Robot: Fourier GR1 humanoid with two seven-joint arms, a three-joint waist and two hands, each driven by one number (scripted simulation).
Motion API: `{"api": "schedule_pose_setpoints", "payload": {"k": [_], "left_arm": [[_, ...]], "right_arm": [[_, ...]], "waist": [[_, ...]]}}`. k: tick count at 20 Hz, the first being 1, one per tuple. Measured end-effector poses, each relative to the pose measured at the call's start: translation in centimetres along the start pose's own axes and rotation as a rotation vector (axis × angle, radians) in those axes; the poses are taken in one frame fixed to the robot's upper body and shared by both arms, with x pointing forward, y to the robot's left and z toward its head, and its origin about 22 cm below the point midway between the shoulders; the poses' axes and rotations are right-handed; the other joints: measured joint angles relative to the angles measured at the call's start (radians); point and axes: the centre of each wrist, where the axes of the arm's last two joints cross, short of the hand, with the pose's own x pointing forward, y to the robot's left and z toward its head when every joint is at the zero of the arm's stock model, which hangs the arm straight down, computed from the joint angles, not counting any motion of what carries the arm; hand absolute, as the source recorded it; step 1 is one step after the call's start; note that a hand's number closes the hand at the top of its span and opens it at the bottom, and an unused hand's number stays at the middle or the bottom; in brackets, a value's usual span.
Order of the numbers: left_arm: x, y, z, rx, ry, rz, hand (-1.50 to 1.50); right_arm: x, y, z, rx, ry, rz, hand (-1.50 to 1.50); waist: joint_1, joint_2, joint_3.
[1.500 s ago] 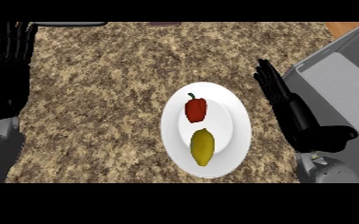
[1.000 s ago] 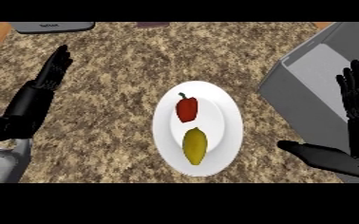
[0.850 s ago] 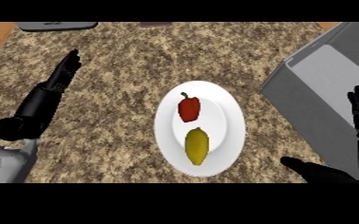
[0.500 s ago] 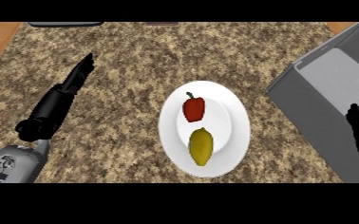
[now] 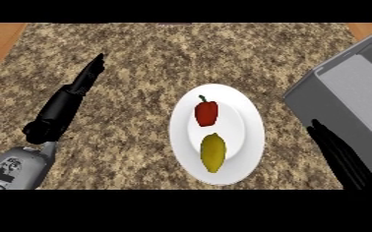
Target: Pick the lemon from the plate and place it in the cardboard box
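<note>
The left hand [image 5: 69, 101] lay stretched out flat, fingers straight. The right hand [image 5: 340, 157] showed straight fingers at the lower right edge.

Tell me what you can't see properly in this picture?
- Box, head view: the right edge cuts it off, so only part of its inside shows.
- Right hand: the lower right corner cuts it; only straight fingers show.
- Under the lemon and pepper: the plate there is covered.

one plate [image 5: 247, 128], one lemon [image 5: 213, 152], one red pepper [image 5: 206, 112] (both on it), one box [image 5: 341, 98].
</note>
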Motion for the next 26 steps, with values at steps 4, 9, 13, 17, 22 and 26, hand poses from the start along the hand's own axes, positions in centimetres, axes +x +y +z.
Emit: {"api": "schedule_pose_setpoints", "payload": {"k": [4,9,13,17,22,26], "left_arm": [[0.4,-0.5,-1.0,-0.008,-0.011,0.000,0.00],[0.2,-0.4,-0.8,-0.019,-0.007,0.003,0.00],[0.2,-0.4,-1.0,-0.012,-0.006,0.009,0.00],[0.0,-0.3,-0.6,-0.009,0.002,0.005,0.00],[-0.1,-0.5,-0.6,-0.009,0.002,0.003,0.00],[-0.9,-0.3,-0.2,-0.001,0.003,-0.005,0.00]], "right_arm": [[2.0,0.1,-1.2,0.108,0.059,0.082,-1.50],[5.4,1.1,-2.6,0.192,0.125,0.155,-1.50],[8.2,2.8,-3.1,0.219,0.102,0.162,-1.50],[10.3,4.5,-4.0,0.237,0.081,0.140,-1.50],[11.4,6.6,-5.4,0.245,0.094,0.166,-1.50],[11.7,7.6,-6.6,0.234,0.114,0.200,-1.50]], "waist": [[0.009,0.002,-0.001],[0.019,-0.001,-0.001],[0.008,-0.003,0.001],[0.004,-0.004,0.002],[-0.003,-0.004,0.003],[-0.006,-0.004,0.003]]}}
